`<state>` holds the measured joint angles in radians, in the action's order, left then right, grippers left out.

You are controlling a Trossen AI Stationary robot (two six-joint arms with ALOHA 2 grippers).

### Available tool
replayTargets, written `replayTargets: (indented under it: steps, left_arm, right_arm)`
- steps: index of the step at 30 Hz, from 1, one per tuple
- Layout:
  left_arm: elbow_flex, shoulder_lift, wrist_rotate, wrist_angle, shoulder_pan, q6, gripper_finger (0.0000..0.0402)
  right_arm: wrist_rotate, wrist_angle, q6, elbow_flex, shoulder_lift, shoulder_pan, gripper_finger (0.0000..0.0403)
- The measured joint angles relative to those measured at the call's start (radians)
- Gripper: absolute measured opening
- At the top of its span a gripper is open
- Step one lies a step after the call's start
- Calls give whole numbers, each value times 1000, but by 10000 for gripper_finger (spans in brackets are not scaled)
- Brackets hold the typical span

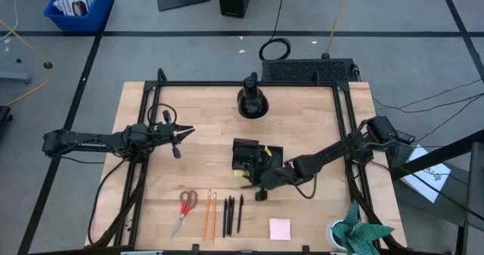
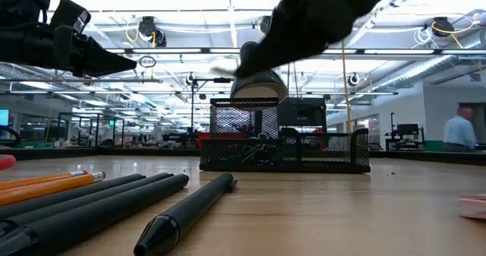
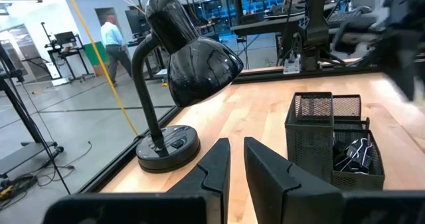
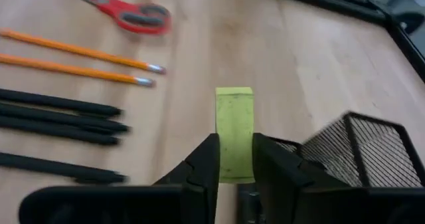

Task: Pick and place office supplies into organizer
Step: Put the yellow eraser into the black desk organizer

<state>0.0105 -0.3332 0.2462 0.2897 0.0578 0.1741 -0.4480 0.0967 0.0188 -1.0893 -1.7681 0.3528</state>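
Wooden table (image 1: 302,134) carries a black mesh organizer (image 1: 246,155) at centre. Right gripper (image 4: 235,159) pinches a yellow-green eraser (image 4: 234,132) just beside the organizer's front edge. Left gripper (image 3: 236,159) hangs over the table's left part, fingers nearly together, holding nothing. Scissors (image 1: 185,207), pencils (image 1: 209,213), pens (image 1: 233,214) and pink pad (image 1: 280,228) lie along the near edge.

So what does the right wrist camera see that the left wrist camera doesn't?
Only the right wrist view shows the right pincer gripping a yellow-green piece, plus the red-handled scissors, two orange pencils and black pens. Only the left wrist view shows the black desk lamp, the left pincer, holding nothing, and black clips inside a compartment. Both show the black mesh organizer on the wooden table.
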Motion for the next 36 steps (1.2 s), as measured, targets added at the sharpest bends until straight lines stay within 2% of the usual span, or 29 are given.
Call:
replayTargets:
  steps: [7, 14, 23, 30, 36]
  left_arm:
    - [0, 0, 0, -2, 0, 0, 51]
    - [0, 0, 0, -2, 0, 2, 51]
    - [0, 0, 0, -2, 0, 5, 51]
    - [0, 0, 0, -2, 0, 5, 51]
    - [0, 0, 0, -1, 0, 5, 51]
  right_arm:
    - [53, -9, 19, 0, -45, -101, 74]
    - [61, -81, 76, 0, -47, -146, 74]
    - [113, -115, 97, 1, -63, -172, 75]
    - [113, -127, 103, 0, -62, -175, 75]
    - [114, -127, 127, 0, -62, -175, 92]
